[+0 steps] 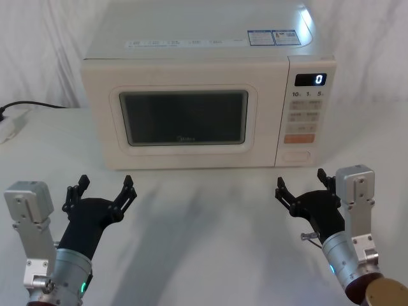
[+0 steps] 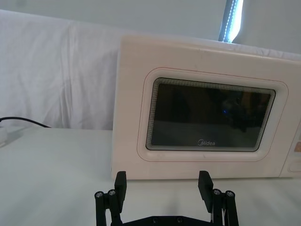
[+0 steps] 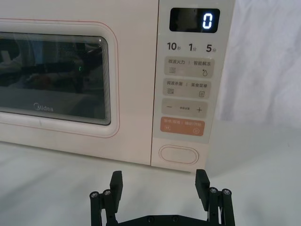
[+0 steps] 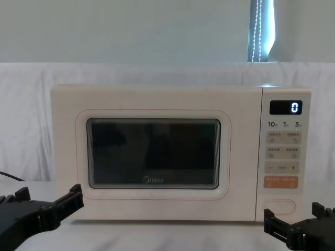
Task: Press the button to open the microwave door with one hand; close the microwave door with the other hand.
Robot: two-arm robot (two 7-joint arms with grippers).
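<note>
While nothing has yet been touched, the hazards are listed left to right.

Left gripper [image 1: 104,187]: jaws spread wide and empty, hovering over the worktop [image 1: 204,229] in front of the door's left part, short of it.
Door [image 1: 185,115]: shut flush, facing the robot. Which edge carries the hinge cannot be told, so a gripper waiting close in front could be struck when it springs out.
Orange key [image 3: 183,126]: sits just above the button; a high approach would likely press it and start a programme.
Button [image 3: 178,154]: lowest item on the panel, near the worktop; a wide jaw may straddle it or scrape the surface.
Right gripper [image 1: 305,186]: jaws open, empty, roughly in line with the button, apart from it.
Microwave [image 1: 204,44]: a hard push could slide it back.
</note>
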